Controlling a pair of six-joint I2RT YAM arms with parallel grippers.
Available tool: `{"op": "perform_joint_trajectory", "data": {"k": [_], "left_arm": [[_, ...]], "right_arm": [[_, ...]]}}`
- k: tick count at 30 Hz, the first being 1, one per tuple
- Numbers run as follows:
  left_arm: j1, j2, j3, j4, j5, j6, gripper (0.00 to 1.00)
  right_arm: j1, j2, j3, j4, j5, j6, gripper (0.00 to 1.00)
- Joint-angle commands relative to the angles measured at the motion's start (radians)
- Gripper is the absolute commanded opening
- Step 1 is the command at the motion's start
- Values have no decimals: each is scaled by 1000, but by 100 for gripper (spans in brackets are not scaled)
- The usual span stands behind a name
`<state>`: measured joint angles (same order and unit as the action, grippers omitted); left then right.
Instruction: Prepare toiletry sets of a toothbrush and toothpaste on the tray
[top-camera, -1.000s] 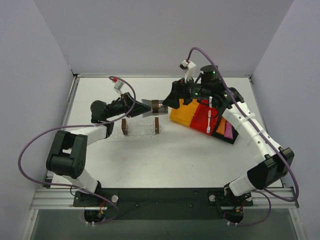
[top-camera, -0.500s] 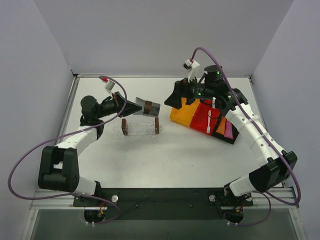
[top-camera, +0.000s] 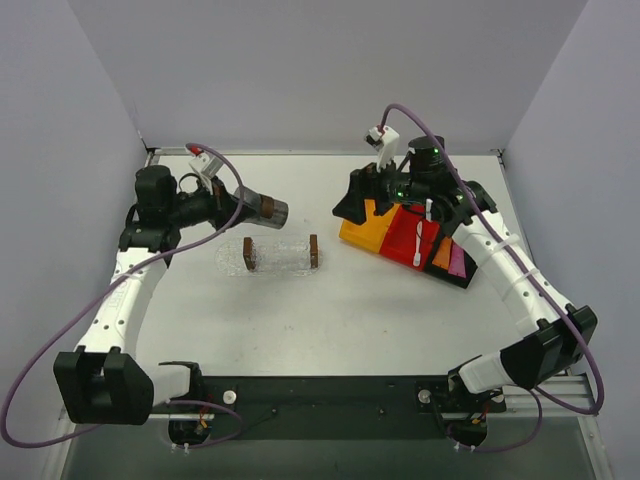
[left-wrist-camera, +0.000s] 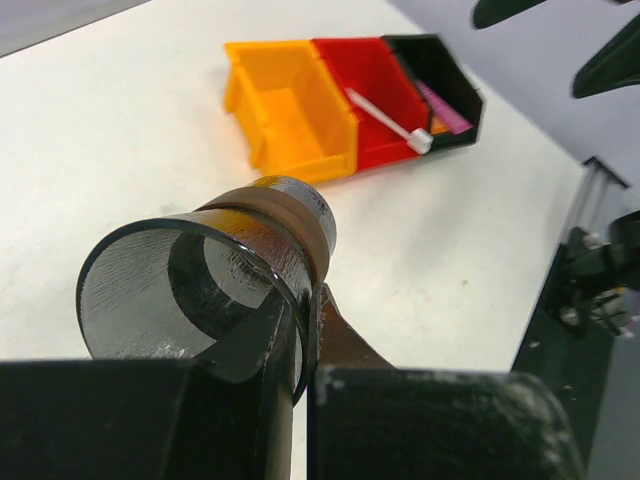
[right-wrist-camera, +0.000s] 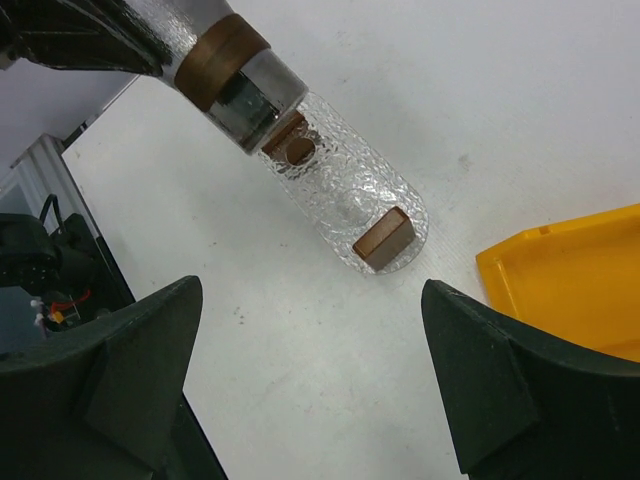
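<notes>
Left gripper (left-wrist-camera: 305, 320) pinched shut on the wall of a smoky clear cup with brown band (left-wrist-camera: 290, 215). Clear plastic tray with wooden end blocks (top-camera: 280, 257) lies near it.

Right gripper (right-wrist-camera: 310, 370) is wide open and empty, with the white toothbrush (top-camera: 421, 235) just beside it in the red bin (top-camera: 392, 228).

Suggest: approach square and grip mid-handle.

From above we see the whole table (top-camera: 400, 320). Our left wrist view, close behind a clear cup (left-wrist-camera: 290, 215), faces the bins (left-wrist-camera: 340, 100) at 1 o'clock (overhead shares them); our right wrist view looks down on the tray (right-wrist-camera: 350, 195) at 12 o'clock.
</notes>
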<state>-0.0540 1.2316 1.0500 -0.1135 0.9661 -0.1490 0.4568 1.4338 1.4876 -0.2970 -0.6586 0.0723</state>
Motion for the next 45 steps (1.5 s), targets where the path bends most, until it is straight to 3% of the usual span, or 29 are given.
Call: {"op": "perform_joint_trajectory", "data": {"k": [1,9,18,36,45], "left_arm": [[20,-50,151,-356,-127,310,0],[36,-101,231,-606,-335,495,0],[37,-110,260,-716,-541,615,0],[23,34,209,-667,-698,782,0],[-66,66,121,-572,-751,802,0]], "right_arm": [[-10,-50,-29,-19,23,-63,85],[-26,-127,-116,-37,85,-121,84],[-47,-206,-159,-109,154,-178,84],[-50,-282,-205,-218,297,-252,85],[-52,-276,-217,-223,307,-255,85]]}}
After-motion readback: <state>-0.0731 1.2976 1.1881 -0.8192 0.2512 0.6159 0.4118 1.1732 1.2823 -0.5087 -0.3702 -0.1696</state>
